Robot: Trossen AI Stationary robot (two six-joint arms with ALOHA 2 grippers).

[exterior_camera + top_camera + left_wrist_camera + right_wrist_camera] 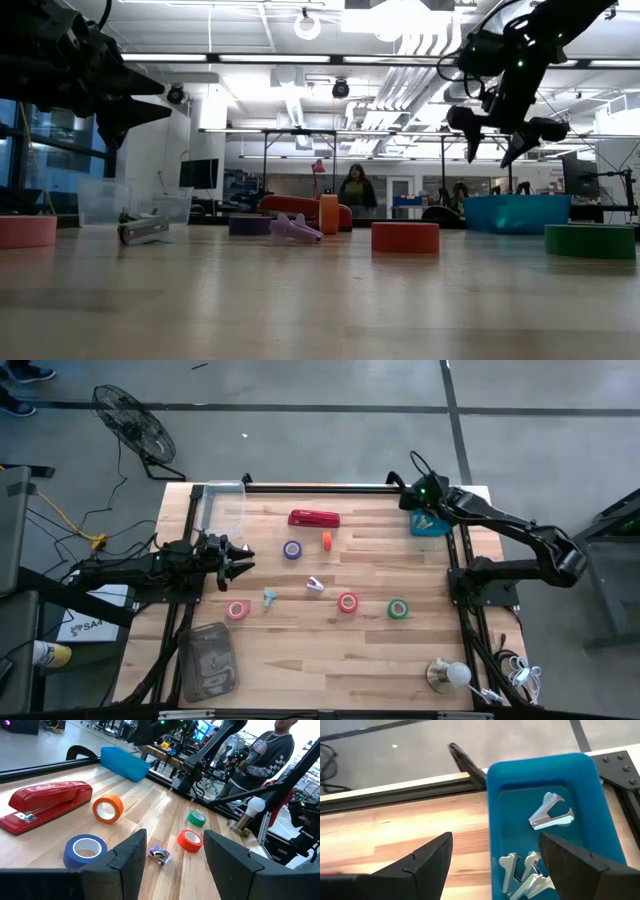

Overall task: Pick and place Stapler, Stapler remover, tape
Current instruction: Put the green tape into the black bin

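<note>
Overhead, the red stapler point(314, 518) lies at the far middle of the wooden table point(300, 660), with an orange tape roll point(327, 540) just right of it and nearer. A purple tape roll point(292, 550) sits near the left gripper point(243, 559), which hangs over the table's left side with its fingers parted and nothing between them. A pink roll point(237, 610), a red roll point(348, 602) and a green roll point(398, 609) form a loose row nearer the front. The right gripper point(428, 518) hovers over the blue bin point(432, 526) at the far right corner.

From table height, the right gripper point(491, 143) hangs above the blue bin point(517, 213), fingers spread wide and empty. The stapler point(290, 206) is partly hidden behind the orange roll point(328, 214).

Past the left wrist, the stapler point(45, 804), orange roll point(107, 809) and a blue-looking roll point(85, 850), probably the purple one, lie ahead; a staple remover point(160, 855) lies between the open fingers.

Past the right wrist, the bin point(545, 770) holds pale staple removers point(551, 812); the spread fingers grip nothing.
</note>
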